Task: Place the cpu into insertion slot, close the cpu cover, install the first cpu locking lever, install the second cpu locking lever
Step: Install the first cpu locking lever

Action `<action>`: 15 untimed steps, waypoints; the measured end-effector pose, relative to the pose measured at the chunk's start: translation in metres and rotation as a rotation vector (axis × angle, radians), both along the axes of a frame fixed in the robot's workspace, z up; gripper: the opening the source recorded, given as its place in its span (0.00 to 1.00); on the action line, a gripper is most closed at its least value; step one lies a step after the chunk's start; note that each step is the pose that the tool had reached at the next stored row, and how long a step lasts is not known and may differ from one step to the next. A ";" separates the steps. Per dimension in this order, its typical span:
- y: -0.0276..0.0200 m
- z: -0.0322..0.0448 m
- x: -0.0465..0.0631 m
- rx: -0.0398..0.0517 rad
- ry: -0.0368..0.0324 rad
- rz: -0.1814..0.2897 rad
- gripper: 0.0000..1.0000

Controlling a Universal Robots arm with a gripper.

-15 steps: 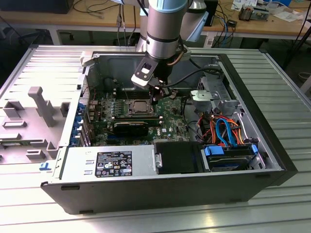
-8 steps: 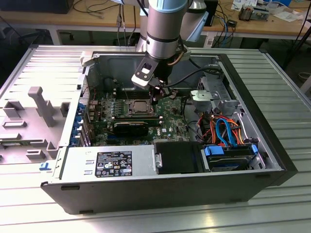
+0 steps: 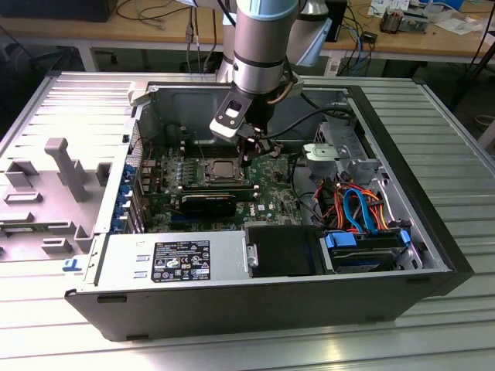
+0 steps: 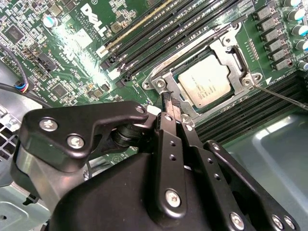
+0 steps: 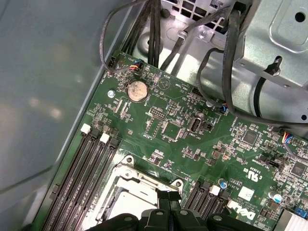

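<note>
Your hand (image 4: 172,103) has its two fingers pressed tight together. You can see the tips right at a corner of the cpu cover (image 4: 234,48); whether they touch it is hard to tell. Just beside them, the cpu (image 4: 204,84) lies flat in the insertion slot (image 4: 248,81), with the cover down around it. A thin lever (image 4: 284,98) sticks out past it. The hand's body hides the slot's near edge.

cpu (image 4: 204,84) in insertion slot (image 4: 162,83), between memory slots (image 4: 144,36)
</note>
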State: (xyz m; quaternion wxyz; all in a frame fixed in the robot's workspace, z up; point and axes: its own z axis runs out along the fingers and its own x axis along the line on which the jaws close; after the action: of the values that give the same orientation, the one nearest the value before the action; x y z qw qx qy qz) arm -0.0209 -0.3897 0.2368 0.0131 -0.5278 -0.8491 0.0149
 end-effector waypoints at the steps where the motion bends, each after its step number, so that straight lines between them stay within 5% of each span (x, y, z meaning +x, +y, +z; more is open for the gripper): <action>1: 0.0000 0.0000 0.000 0.0000 0.0000 0.001 0.11; 15: 0.0000 0.0000 0.000 0.0000 -0.0001 0.015 0.11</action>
State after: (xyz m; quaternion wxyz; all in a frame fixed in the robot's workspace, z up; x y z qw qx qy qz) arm -0.0209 -0.3897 0.2368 0.0130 -0.5216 -0.8530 0.0150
